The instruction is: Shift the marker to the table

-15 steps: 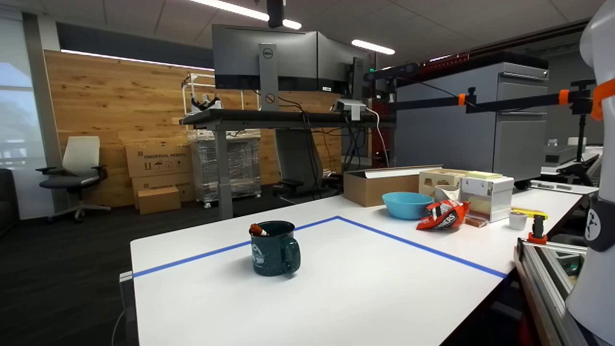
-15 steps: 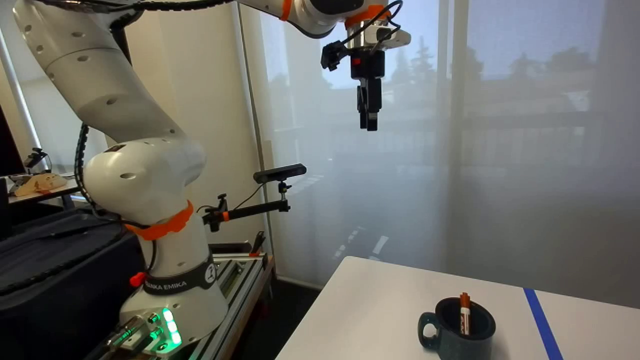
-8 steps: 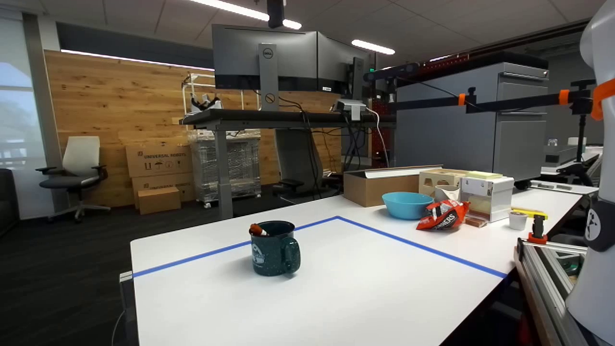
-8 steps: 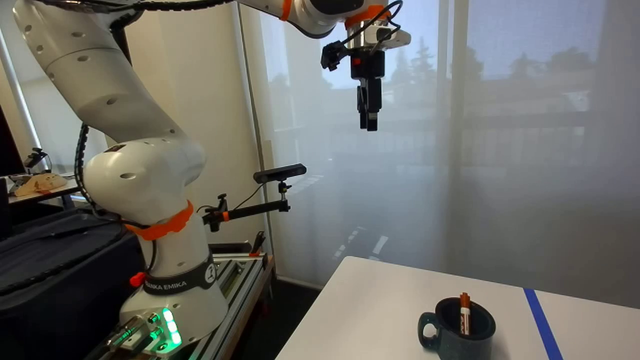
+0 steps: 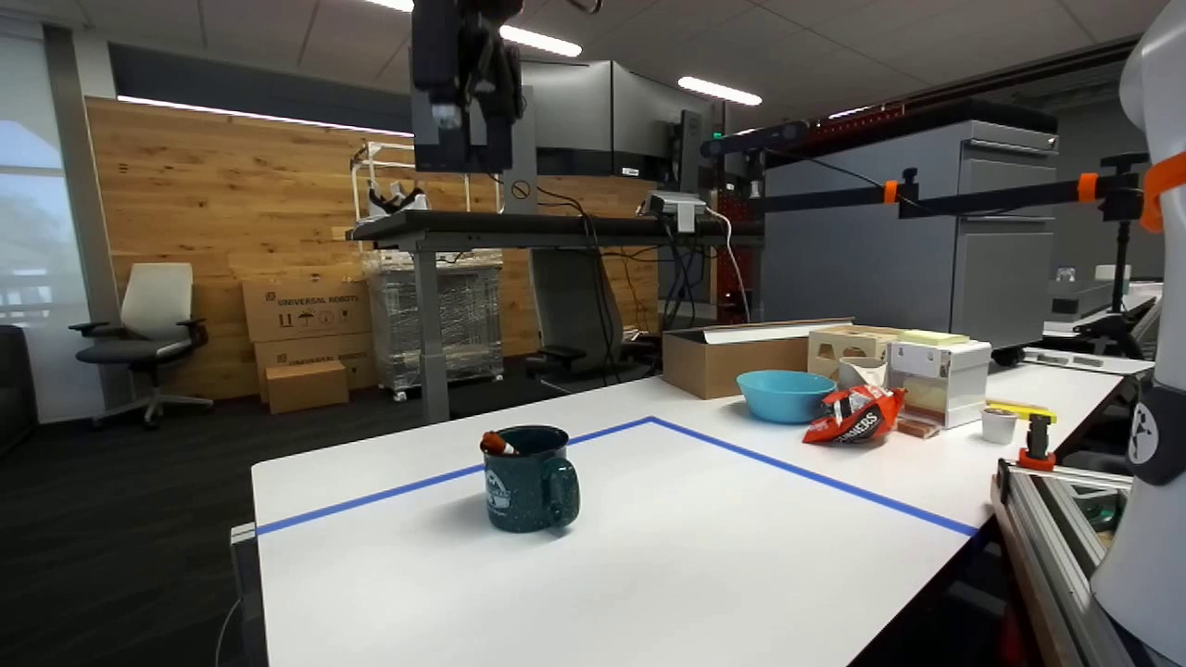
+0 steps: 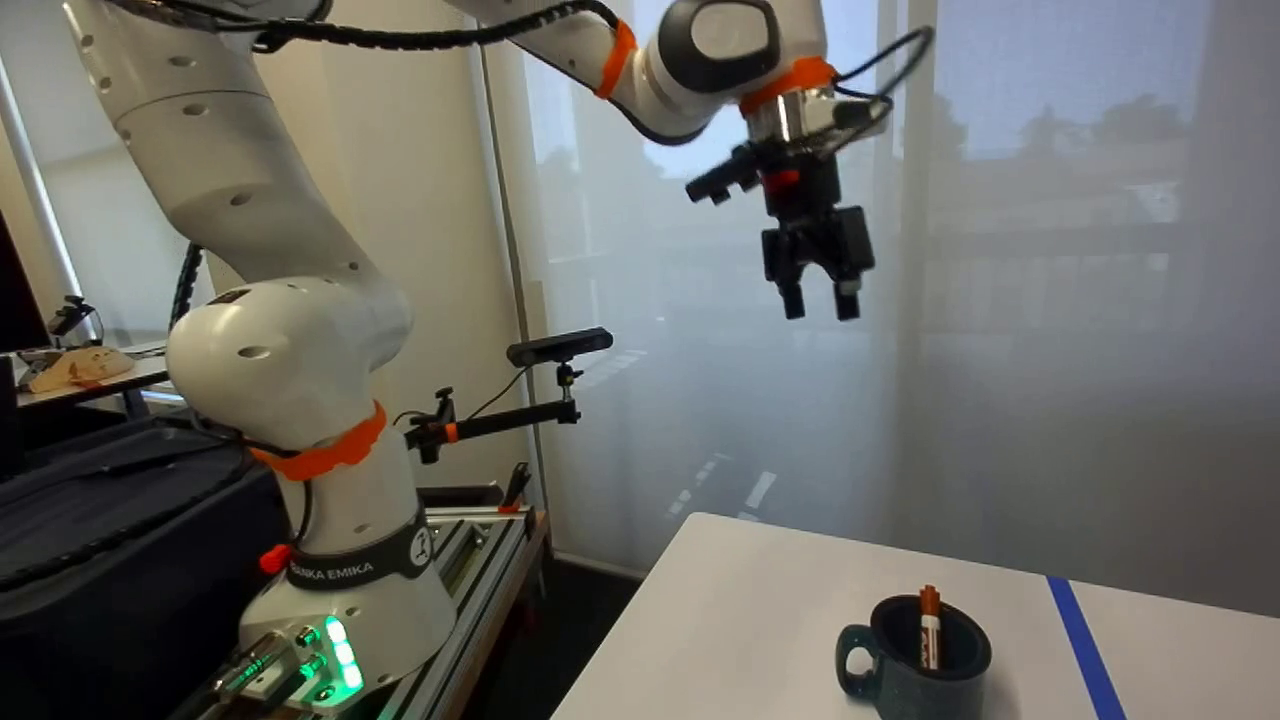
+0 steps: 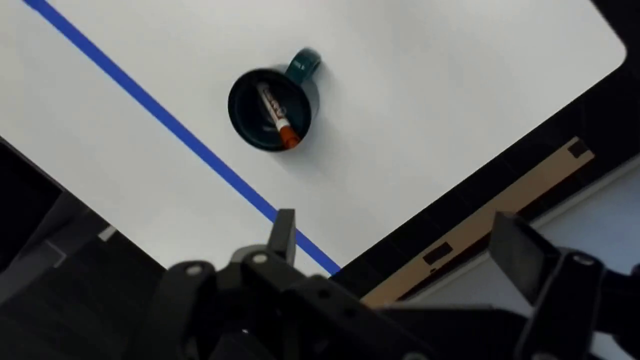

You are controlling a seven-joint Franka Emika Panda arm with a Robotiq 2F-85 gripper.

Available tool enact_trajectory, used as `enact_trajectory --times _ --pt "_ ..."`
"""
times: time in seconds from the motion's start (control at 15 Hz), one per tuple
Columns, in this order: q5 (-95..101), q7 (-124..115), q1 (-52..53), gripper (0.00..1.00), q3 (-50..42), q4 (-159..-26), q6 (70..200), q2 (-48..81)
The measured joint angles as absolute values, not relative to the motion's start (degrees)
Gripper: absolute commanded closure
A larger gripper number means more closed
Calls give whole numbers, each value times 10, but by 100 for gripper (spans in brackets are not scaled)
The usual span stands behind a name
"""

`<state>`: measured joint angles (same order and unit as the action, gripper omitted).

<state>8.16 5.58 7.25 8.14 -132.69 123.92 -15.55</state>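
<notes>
Swung lower and rightward in an exterior view, the gripper (image 6: pixel 820 307) hangs clear of the table (image 6: pixel 725 605), fingers (image 6: pixel 793 302) spread apart; farther right stands the mug (image 6: pixel 903 682), the marker (image 6: pixel 930 632) leaning inside it, orange end up, then blue tape (image 6: pixel 1085 645).

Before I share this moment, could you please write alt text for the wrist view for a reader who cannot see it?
An orange-capped marker leans inside a dark teal mug on a white table, seen from above. A blue tape line runs diagonally past the mug, while the gripper shows at the bottom, open and holding nothing.
</notes>
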Motion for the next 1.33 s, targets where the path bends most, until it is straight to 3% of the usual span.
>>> enact_trajectory --times 0.27,0.8,1.33 --pt "60 170 66 0 27 -1322 1397 -57" --pt "57 217 48 0 15 -1313 1411 -31" --pt "-122 463 21 0 1 -1308 1429 37"
